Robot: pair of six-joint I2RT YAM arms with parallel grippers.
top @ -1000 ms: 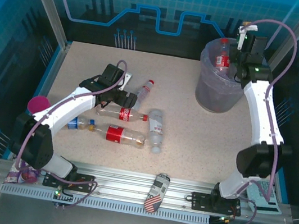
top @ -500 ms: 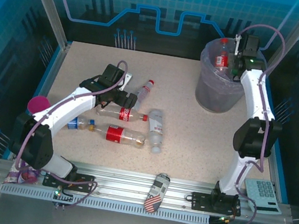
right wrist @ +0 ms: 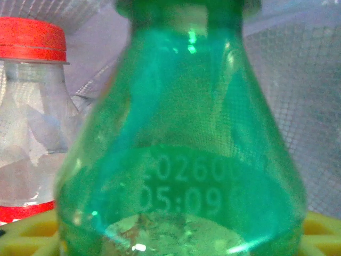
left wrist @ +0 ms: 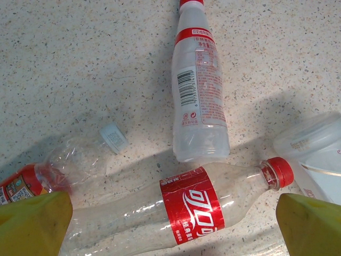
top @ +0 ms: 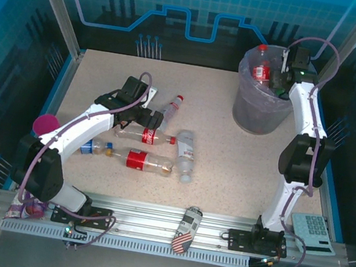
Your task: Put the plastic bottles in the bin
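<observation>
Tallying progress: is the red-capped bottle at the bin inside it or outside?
Inside. The red-capped bottle stands upright within the rim of the bin, its neck and cap poking above it.

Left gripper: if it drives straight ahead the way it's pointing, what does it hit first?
Probably the red-labelled bottle lying crosswise in front of the open left gripper, with the table behind it. Depth is unclear.

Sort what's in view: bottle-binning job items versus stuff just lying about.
Job: bin, upright bottle in it, green bottle; on the table: slim red-capped bottle, far red-label bottle, near red-label bottle, white-label bottle, blue-capped bottle.
Lying about: printed can, pink cup, keypad.
</observation>
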